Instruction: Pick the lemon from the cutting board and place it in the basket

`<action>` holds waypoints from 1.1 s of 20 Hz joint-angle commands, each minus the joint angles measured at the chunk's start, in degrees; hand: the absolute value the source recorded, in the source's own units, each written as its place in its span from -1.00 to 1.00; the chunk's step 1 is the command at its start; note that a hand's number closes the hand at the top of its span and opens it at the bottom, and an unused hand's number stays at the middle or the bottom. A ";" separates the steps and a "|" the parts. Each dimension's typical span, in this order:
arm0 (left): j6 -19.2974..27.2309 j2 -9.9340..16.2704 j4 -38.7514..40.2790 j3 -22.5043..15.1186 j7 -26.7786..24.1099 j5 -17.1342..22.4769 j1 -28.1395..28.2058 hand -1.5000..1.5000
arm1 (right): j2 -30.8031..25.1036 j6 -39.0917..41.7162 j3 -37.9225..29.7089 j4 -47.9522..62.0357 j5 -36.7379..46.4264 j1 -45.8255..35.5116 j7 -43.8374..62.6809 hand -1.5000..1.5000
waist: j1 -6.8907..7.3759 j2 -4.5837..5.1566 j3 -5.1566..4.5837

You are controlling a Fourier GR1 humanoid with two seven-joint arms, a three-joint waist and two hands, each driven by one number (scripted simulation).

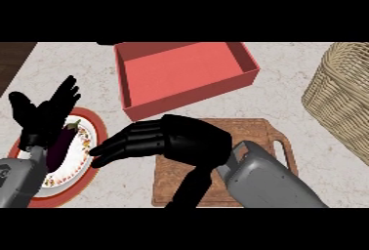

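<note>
Right hand [176, 141] hovers over the cutting board [249, 132], fingers curled; lemon hidden, so whether they hold it I cannot tell. Left hand [43, 117] rests open above the plate [86, 146]. Basket [342, 93] sits right.

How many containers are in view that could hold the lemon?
2. A red open box stands at the top centre, behind the cutting board. A wicker basket stands at the right edge, partly cut off. Nothing suggests another, though the right hand hides some counter.
</note>
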 commanded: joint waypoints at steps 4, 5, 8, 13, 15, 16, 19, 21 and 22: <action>0.79 -0.44 -0.21 0.73 -0.54 -0.57 2.19 0.00 | -4.81 6.15 0.16 -3.84 4.32 -12.41 22.13 -1.00 | -1.88 -1.01 -0.14; 0.56 -0.71 -1.27 -0.52 -0.31 -1.21 2.85 0.00 | -5.40 6.64 -0.82 -3.29 5.40 -15.25 24.59 -1.00 | -1.62 -1.05 -0.13; 0.36 0.06 -0.58 0.89 1.00 -0.20 1.50 0.00 | -10.64 8.92 -2.81 -1.87 11.66 -23.99 29.68 -1.00 | -1.91 -1.24 -0.18; 0.23 -0.42 -2.66 0.58 0.40 -1.16 2.90 0.00 | -10.63 18.61 -9.46 6.37 6.22 -34.46 38.02 -1.00 | -0.78 -0.50 -0.07; -1.32 0.42 -0.64 2.48 0.62 -0.01 1.02 0.00 | -12.96 25.24 -9.15 7.53 3.46 -33.84 36.57 -1.00 | -1.38 -0.32 -0.05; -1.70 0.32 -0.84 2.26 -0.58 0.12 3.60 0.00 | -13.30 29.70 -9.26 9.75 0.43 -36.48 38.29 -1.00 | -0.89 -0.43 -0.12; 1.27 -1.96 -1.66 1.19 -1.41 -2.44 3.50 0.00 | -13.30 35.43 -10.15 12.44 -2.82 -36.03 38.72 -1.00 | -1.29 -0.38 -0.04; 0.93 -2.37 -4.39 0.87 -0.30 -1.95 5.91 0.00 | -16.03 39.36 -13.12 13.24 -4.84 -35.75 37.08 -1.00 | -1.16 -0.43 0.00; -1.58 0.26 -3.65 2.41 -0.55 -1.75 5.57 0.00 | -16.16 39.29 -13.00 12.43 -3.38 -33.83 35.78 -1.00 | -1.25 -0.33 0.01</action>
